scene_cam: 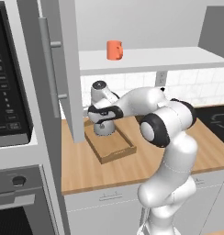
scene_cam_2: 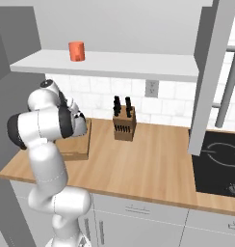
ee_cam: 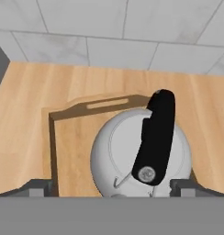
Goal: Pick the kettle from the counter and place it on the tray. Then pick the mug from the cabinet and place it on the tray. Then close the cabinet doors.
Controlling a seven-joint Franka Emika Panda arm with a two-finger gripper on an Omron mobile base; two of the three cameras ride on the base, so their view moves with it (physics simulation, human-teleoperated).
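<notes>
The silver-grey kettle (ee_cam: pixel 132 151) with its dark handle (ee_cam: pixel 155 137) sits at the back end of the wooden tray (scene_cam: pixel 114 149) on the counter (scene_cam: pixel 132 167). My gripper (ee_cam: pixel 113 187) hangs open straight above it. One fingertip (ee_cam: pixel 38 186) stands well clear of the kettle's side and the other is beside its far side. In the left base view the hand hovers over the kettle (scene_cam: pixel 103 129). The orange mug (scene_cam: pixel 114 50) stands on the white shelf (scene_cam: pixel 150 59) of the open cabinet, high above the tray. Both cabinet doors (scene_cam: pixel 63 69) (scene_cam_2: pixel 211 72) are swung open.
A knife block (scene_cam_2: pixel 124 123) stands on the counter against the tiled wall. A black cooktop (scene_cam_2: pixel 218 161) lies at the right. The black-fronted oven column (scene_cam: pixel 13 105) rises at the left. The open left door hangs close beside the tray and my hand.
</notes>
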